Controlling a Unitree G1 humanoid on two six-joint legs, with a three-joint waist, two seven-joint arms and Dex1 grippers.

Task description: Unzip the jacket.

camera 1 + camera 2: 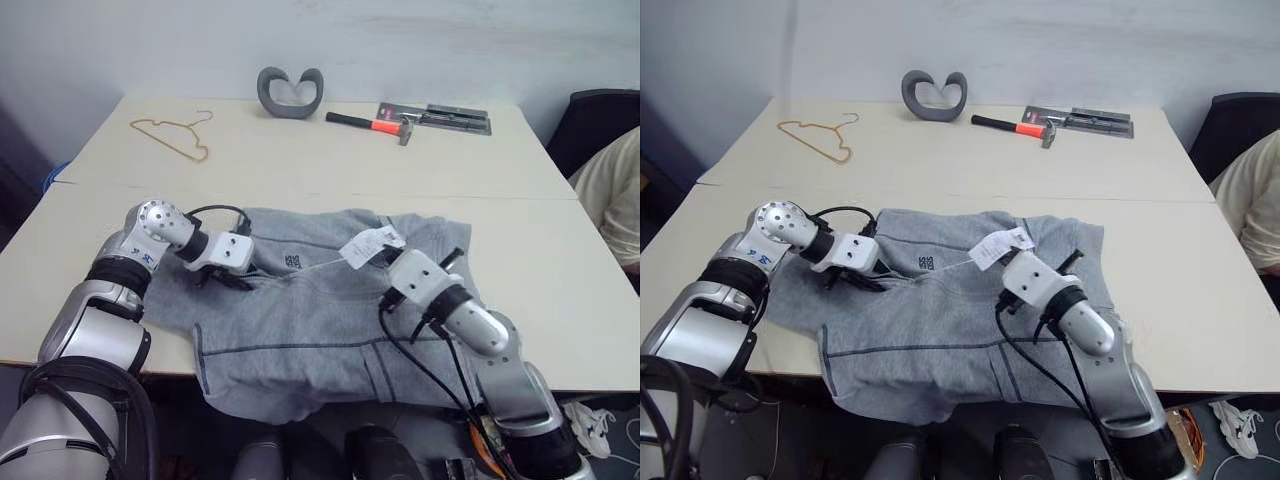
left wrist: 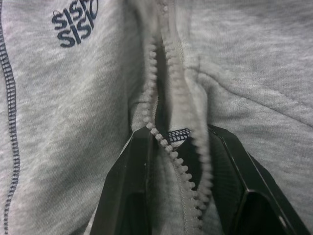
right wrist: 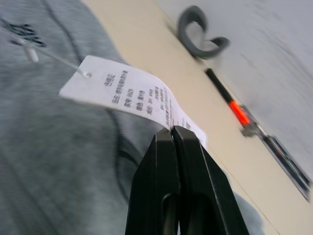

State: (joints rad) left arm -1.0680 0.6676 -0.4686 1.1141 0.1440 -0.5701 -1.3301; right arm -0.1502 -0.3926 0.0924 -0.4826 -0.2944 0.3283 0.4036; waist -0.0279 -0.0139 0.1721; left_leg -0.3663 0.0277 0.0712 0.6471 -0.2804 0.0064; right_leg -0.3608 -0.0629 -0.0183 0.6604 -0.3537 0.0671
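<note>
The light-grey jacket (image 1: 320, 320) lies spread on the table (image 1: 330, 165), its lower part hanging over the front edge. My left gripper (image 2: 183, 137) sits at the jacket's left side, beside the dark chest logo (image 1: 292, 261). It is shut on a fold of the jacket's zipper edge, with parted zipper teeth (image 2: 161, 73) running between its fingers (image 2: 139, 166). My right gripper (image 3: 172, 129) is shut on the end of the white paper tag (image 3: 122, 90). The tag (image 1: 368, 246) is lifted off the fabric, and its string runs taut back toward the zipper.
At the far side of the table lie a wire hanger (image 1: 175, 135), a grey curved object (image 1: 290, 93), a hammer (image 1: 372, 123) and a packaged tool (image 1: 450, 118). A person (image 1: 615, 195) sits at the right edge.
</note>
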